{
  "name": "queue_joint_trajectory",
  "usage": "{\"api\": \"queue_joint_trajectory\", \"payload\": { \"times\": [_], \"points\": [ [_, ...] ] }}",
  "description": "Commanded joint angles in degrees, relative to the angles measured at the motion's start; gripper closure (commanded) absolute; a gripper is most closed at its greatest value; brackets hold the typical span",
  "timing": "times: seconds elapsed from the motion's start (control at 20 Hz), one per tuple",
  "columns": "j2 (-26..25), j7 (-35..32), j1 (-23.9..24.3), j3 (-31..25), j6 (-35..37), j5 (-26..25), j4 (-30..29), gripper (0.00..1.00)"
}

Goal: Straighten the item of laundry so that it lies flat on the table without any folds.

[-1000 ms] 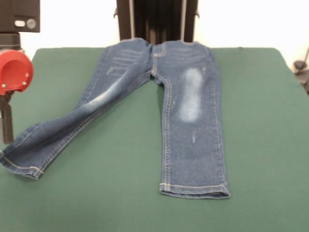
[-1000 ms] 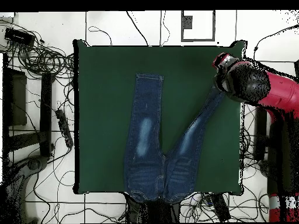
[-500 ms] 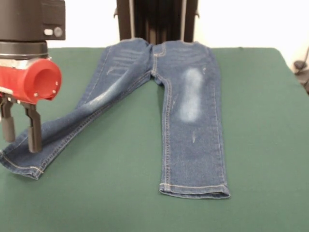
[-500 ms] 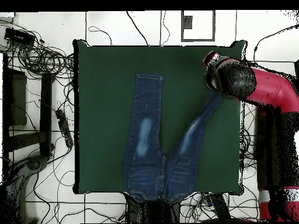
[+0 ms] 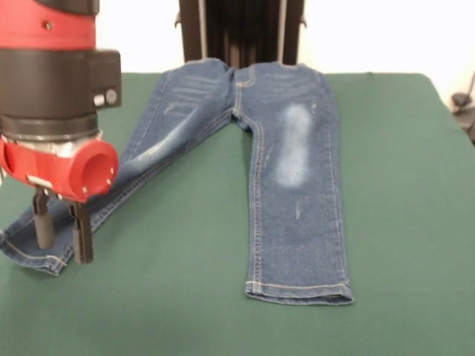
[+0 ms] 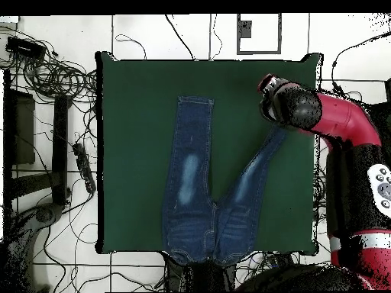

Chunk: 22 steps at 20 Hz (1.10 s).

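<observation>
Covering nearly the whole front view, the table (image 5: 401, 222) is seen draped in dark green felt-like cloth, its surface smooth and much larger than the garment on it. Around it, in the overhead view, a white tiled floor (image 6: 145, 34) is shown, strewn on one side with tangled black cables (image 6: 57, 76); a dark stand (image 5: 241, 30) is seen behind the table's far edge in the front view. No containers are shown.

A pair of blue jeans (image 5: 289, 170) is spread on the cloth with the waistband at the table's far edge in the front view. One leg is laid straight and flat, a pale faded patch on its thigh; the other leg is splayed out at an angle towards the table's side, its hem near the corner, with soft creases along its length.

Over that splayed hem the gripper (image 5: 62, 236) is held, below a red and black wrist (image 5: 56, 111). Its two dark fingers (image 5: 82, 239) are parted, with nothing grasped between them; whether the denim is touched by their tips cannot be told.
</observation>
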<state>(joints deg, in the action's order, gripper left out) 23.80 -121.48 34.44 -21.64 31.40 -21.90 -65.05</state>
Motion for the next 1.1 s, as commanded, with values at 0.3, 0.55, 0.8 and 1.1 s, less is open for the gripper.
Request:
{"api": "queue_joint_trajectory", "payload": {
  "times": [0.3,0.55,0.8,1.1],
  "points": [
    [-10.18,4.0,-2.14,-2.56,-4.91,-2.87,1.84,0.0],
    [-10.34,3.97,-2.13,-2.34,-5.95,-2.83,1.63,0.0],
    [-7.71,3.86,-1.73,-1.82,-5.39,-2.46,-0.43,0.0],
    [2.77,4.02,0.19,-1.3,-0.26,-0.32,-9.45,0.0]
  ]
}}
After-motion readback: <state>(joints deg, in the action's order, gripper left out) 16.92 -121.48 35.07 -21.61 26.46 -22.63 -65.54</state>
